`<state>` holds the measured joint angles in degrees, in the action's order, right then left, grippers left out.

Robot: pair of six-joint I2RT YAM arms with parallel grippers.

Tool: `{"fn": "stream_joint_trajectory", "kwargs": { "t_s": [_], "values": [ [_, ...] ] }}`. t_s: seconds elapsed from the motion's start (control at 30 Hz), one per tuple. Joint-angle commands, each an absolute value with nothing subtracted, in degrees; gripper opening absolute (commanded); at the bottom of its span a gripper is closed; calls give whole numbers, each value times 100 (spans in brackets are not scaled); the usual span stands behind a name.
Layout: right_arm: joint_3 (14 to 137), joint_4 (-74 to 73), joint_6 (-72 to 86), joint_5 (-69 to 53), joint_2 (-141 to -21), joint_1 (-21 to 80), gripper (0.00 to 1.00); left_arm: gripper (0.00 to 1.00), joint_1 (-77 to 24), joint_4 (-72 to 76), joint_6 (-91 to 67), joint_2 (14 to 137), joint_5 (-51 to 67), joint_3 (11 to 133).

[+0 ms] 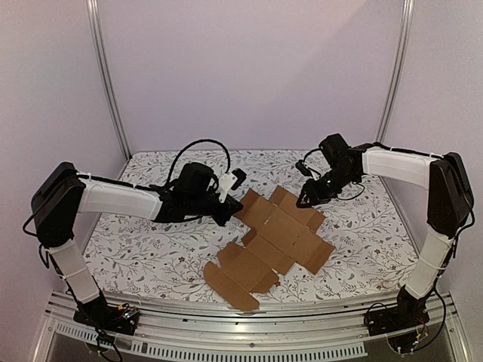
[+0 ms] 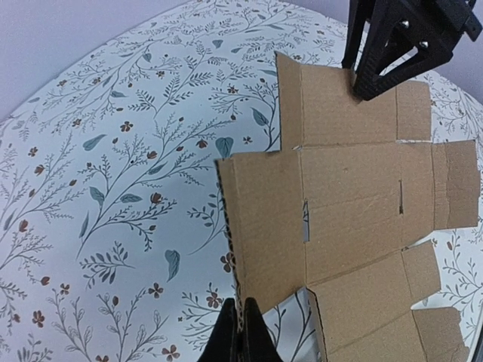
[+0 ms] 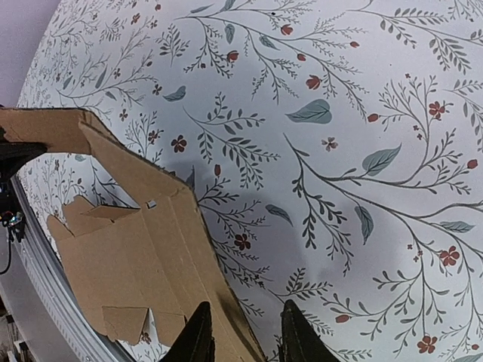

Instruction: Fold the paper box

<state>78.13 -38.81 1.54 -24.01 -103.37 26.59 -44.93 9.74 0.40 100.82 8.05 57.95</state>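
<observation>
The paper box (image 1: 279, 234) is a brown die-cut cardboard sheet with flaps and notches, lying unfolded mid-table. My left gripper (image 1: 231, 211) is at its left edge. In the left wrist view the gripper (image 2: 243, 335) is shut on the corrugated edge of one flap of the sheet (image 2: 355, 204), which is tilted up slightly there. My right gripper (image 1: 304, 200) is at the sheet's far right edge. In the right wrist view its jaws (image 3: 245, 335) stand apart astride the edge of the cardboard (image 3: 128, 256), with a gap showing at both fingers.
A floral cloth (image 1: 151, 249) covers the table. A metal rail (image 1: 249, 332) runs along the near edge, by the arm bases. Upright metal posts (image 1: 109, 83) and pale walls close in the back and sides. Black cables (image 1: 204, 147) loop above the left wrist.
</observation>
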Motion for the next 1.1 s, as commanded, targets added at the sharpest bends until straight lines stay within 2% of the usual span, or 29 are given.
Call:
{"fn": "stream_joint_trajectory", "kwargs": {
  "t_s": [0.0,0.43,0.5,0.57,0.83,1.07],
  "values": [
    [7663,-3985,99,-2635,-10273,2685,26,0,-4429,1184,67,9871,668,5669],
    [7447,-3989,64,-2742,-9933,2685,12,0,-4412,1195,20,9852,534,5643],
    [7421,-3983,82,-2750,-9900,2689,8,0,-4408,1178,18,9850,512,5638],
    [7387,-3979,86,-2751,-9848,2689,1,0,-4403,1150,21,9848,501,5655],
    [7291,-3956,62,-2594,-9615,2834,0,1,-4395,704,-268,9852,324,5887],
    [7307,-3954,-294,-1733,-9316,3221,0,30,-4386,256,-507,9743,89,6097]
  ]
}}
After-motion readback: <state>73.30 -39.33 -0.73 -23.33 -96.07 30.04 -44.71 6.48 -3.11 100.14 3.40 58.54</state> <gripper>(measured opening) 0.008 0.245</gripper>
